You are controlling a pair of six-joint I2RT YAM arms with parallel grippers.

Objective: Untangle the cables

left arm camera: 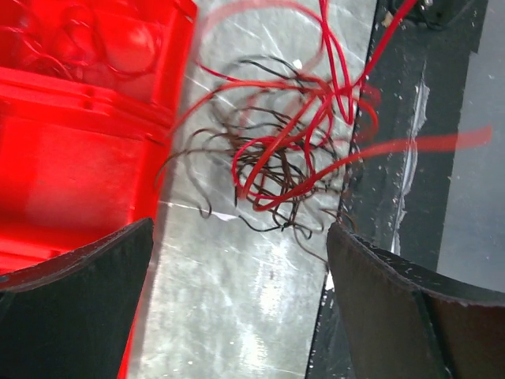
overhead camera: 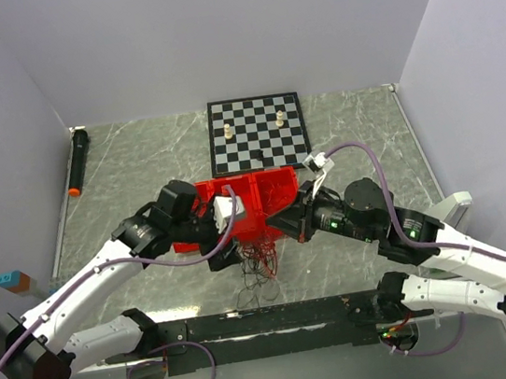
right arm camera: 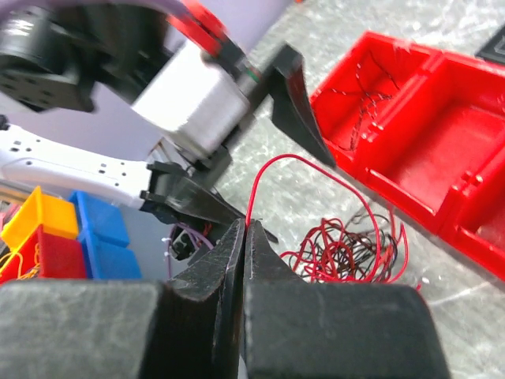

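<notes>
The cables (overhead camera: 261, 262) are a small tangle of thin red and dark wires lying on the marble table just in front of the red tray (overhead camera: 277, 191). In the left wrist view the tangle (left arm camera: 284, 162) lies ahead of my left gripper (left arm camera: 237, 272), which is open and empty, one finger (left arm camera: 79, 300) over the red tray's edge. My right gripper (right arm camera: 246, 227) is shut on a single red wire (right arm camera: 272, 162) that arcs up from the tangle (right arm camera: 347, 251). From above, the left gripper (overhead camera: 225, 248) and the right gripper (overhead camera: 282, 225) flank the tangle.
A chessboard (overhead camera: 256, 132) with a few pieces lies behind the red tray. A black marker with an orange tip (overhead camera: 77, 162) lies at the far left. A black rail (overhead camera: 271, 319) runs along the near edge. Coloured bins (right arm camera: 47, 229) stand off to the left.
</notes>
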